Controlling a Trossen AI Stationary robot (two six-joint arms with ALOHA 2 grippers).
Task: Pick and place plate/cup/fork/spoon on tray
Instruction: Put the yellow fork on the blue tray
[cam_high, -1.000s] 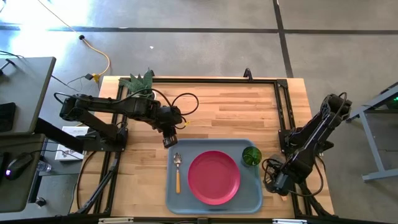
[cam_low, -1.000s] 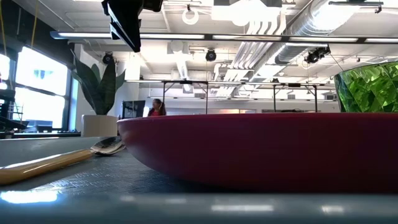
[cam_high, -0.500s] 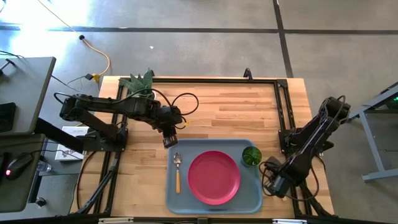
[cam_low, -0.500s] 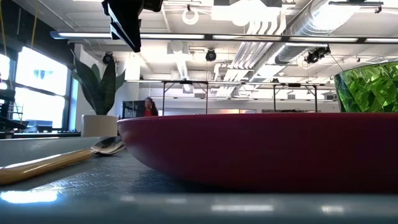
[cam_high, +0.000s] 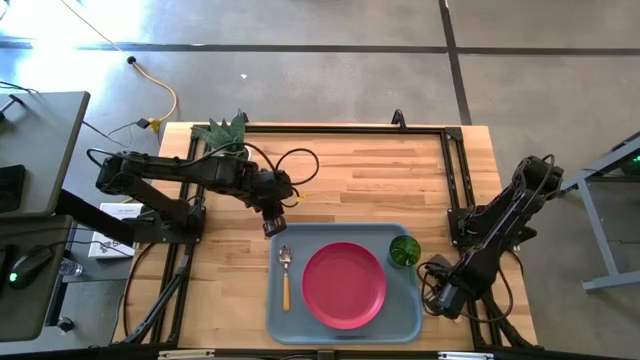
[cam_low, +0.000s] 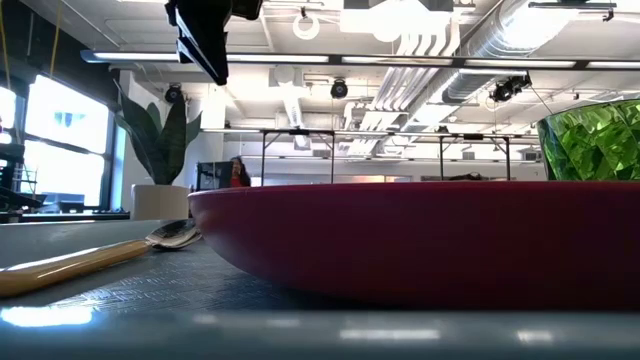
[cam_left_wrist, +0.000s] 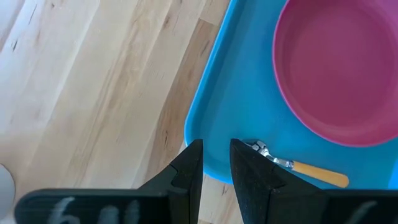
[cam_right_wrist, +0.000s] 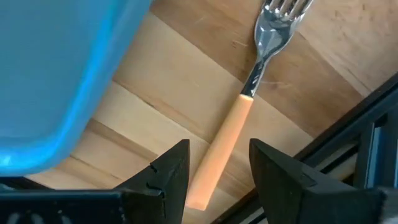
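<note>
The blue-grey tray (cam_high: 278, 322) lies at the table's near edge. On it rest the pinkish-red plate (cam_high: 344, 285), the green cup (cam_high: 404, 250) at its far right corner, and the spoon (cam_high: 285, 272) along its left side. The fork (cam_right_wrist: 249, 93) lies flat on the wood just right of the tray, tines away from my right gripper (cam_right_wrist: 217, 180). That gripper is open and low over the fork, one finger on each side of the orange handle's free end (cam_right_wrist: 205, 186). My left gripper (cam_high: 273, 226) hovers above the tray's far left corner, narrowly open and empty.
A potted plant (cam_high: 228, 130) stands at the table's far left corner. A black frame rail (cam_high: 452, 200) runs along the right side, close to the fork. Bare wood lies beyond the tray. A person shows far off in the room (cam_low: 240, 172).
My right gripper has shifted a little toward the tray and the table's near edge, staying low beside the tray's right edge. Nothing on the tray has moved.
</note>
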